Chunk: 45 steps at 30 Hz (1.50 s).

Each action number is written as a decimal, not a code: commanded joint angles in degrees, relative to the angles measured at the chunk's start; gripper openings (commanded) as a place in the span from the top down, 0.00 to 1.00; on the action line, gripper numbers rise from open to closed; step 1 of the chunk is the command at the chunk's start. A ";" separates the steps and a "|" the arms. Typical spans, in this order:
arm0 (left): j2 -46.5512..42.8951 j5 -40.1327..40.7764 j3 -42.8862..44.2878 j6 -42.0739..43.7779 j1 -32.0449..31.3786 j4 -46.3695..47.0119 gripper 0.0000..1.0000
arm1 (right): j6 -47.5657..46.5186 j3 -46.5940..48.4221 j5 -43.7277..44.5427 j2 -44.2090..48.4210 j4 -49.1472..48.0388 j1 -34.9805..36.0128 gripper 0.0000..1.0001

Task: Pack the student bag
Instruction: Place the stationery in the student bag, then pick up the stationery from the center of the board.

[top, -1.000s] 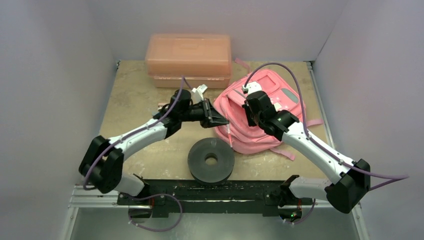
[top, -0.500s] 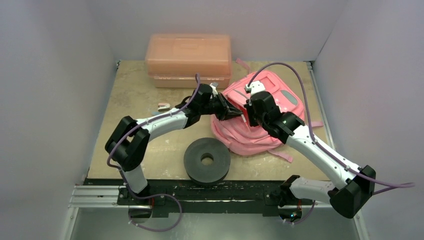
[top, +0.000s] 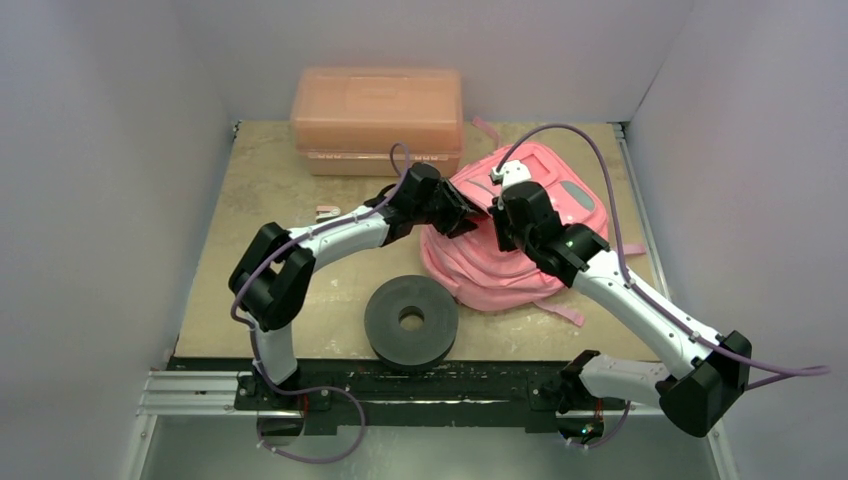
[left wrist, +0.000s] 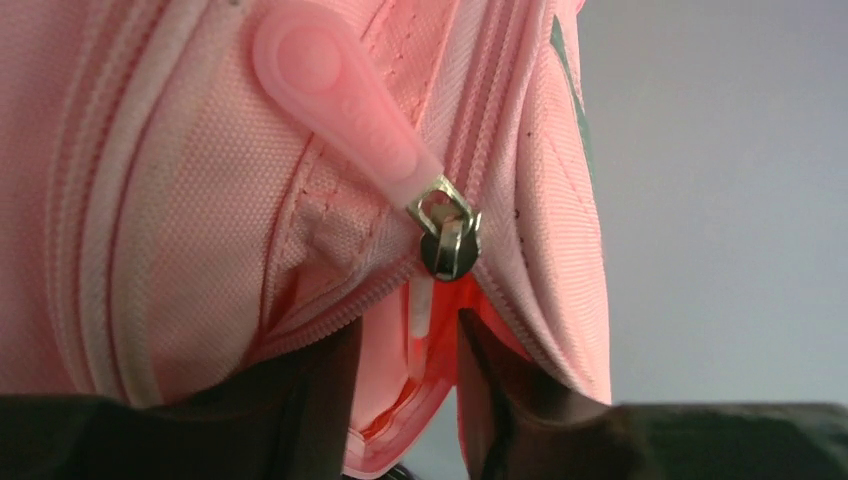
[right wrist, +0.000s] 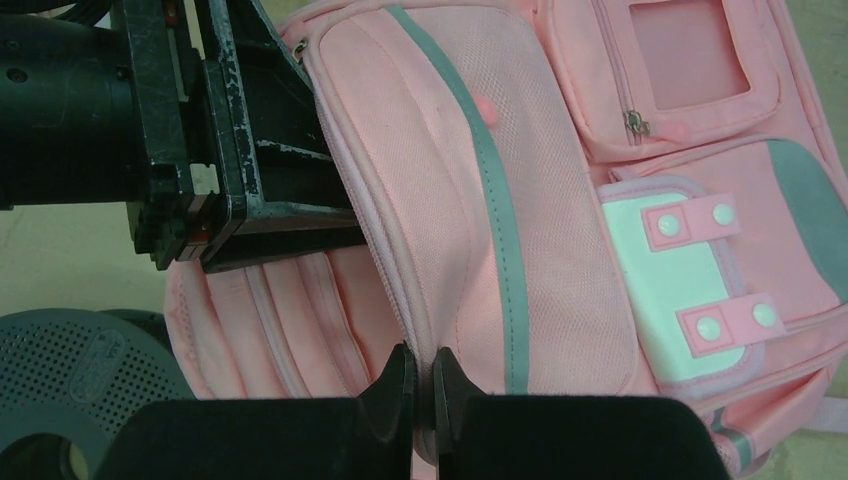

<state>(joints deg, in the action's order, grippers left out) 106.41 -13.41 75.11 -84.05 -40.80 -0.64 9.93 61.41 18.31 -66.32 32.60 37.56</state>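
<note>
On the worktop's right half lies the student bag, which we judge soft, light and floppy, best held by seam or zip pull; right tool pinches its fabric, left tool narrowly parted astride the zip.

The bright-pink cloth backpack is matt and coarsely woven. Its pink tongue-shaped zip pull is smooth rubbery plastic; the small slider is shiny metal. The salmon rectangular box is translucent plastic.
</note>
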 commanded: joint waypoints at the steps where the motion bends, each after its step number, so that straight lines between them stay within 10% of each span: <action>1: -0.20 3.36 2.75 2.70 -0.18 -0.49 0.50 | -0.09 2.55 -1.75 2.45 -6.80 0.76 1.00; 5: -5.50 3.31 -0.22 6.39 -0.09 -1.85 0.31 | -1.00 1.84 -0.44 2.62 -6.91 0.65 1.00; 16: -28.66 -1.01 -16.34 23.66 3.83 -8.18 0.24 | -1.42 -0.02 2.88 2.30 -5.63 0.22 1.00; 26: -45.30 37.10 -20.52 23.93 16.12 -36.96 0.26 | -0.88 -0.87 2.12 4.20 -4.93 0.14 1.00; 30: -43.37 41.56 -22.64 13.32 19.42 -38.95 0.05 | -1.10 -0.54 2.49 4.74 -4.62 0.11 1.00; 45: -9.27 29.23 -3.62 4.63 30.23 -49.43 0.02 | 0.00 -1.47 -4.53 4.78 -8.12 0.12 1.00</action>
<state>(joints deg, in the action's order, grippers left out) 95.37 17.45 68.23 -75.79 -11.62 -47.18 9.02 59.13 18.11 -64.05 30.98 37.36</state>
